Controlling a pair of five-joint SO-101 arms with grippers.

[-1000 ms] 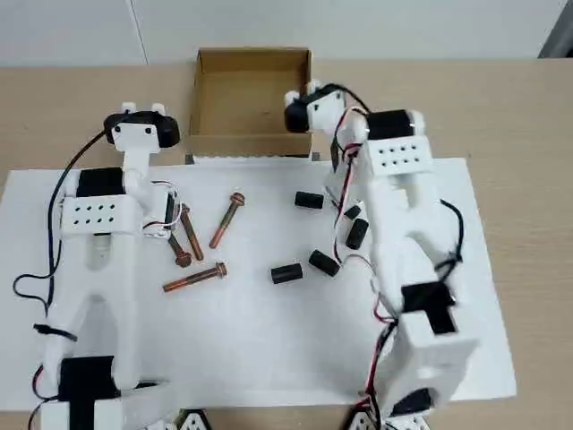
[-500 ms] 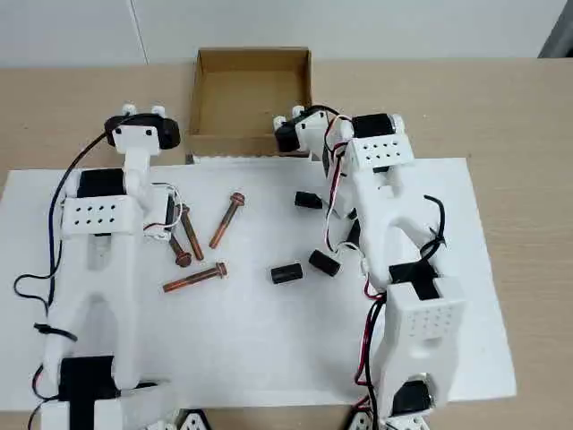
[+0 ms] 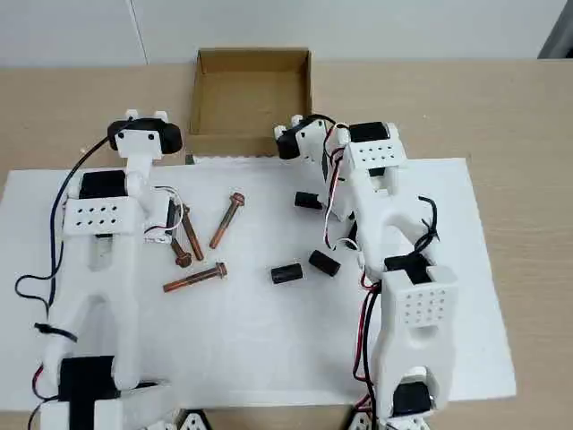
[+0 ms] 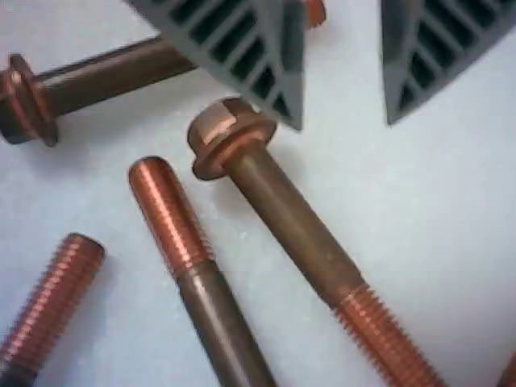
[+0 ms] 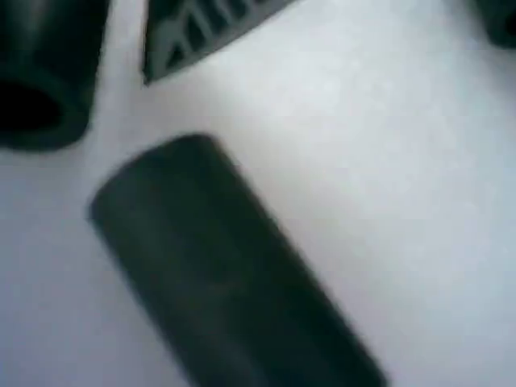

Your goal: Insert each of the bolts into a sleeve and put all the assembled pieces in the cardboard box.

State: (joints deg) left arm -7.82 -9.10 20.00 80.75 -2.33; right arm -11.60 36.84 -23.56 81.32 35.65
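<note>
We count four threaded copper bolts [image 3: 226, 219] and at least four smooth black cylindrical sleeves [image 3: 286, 272] near one cardboard box [image 3: 252, 59]. The left gripper [image 4: 343, 113] is spread apart; the right gripper [image 3: 291, 141] we cannot tell.

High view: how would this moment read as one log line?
left gripper open above bolts | right arm over sleeves | cardboard box empty | nothing assembled

On a white sheet [image 3: 269, 349] over a tan table [image 3: 519, 107], the bolts [image 3: 226, 219] are coppery with darker brown shanks, the sleeves [image 3: 286, 272] at their three o'clock plain black, the cardboard box [image 3: 251, 103] at twelve o'clock brown, and the left gripper [image 4: 343, 121] has dark grey fingers [image 4: 242, 48] patterned with ribs.
</note>
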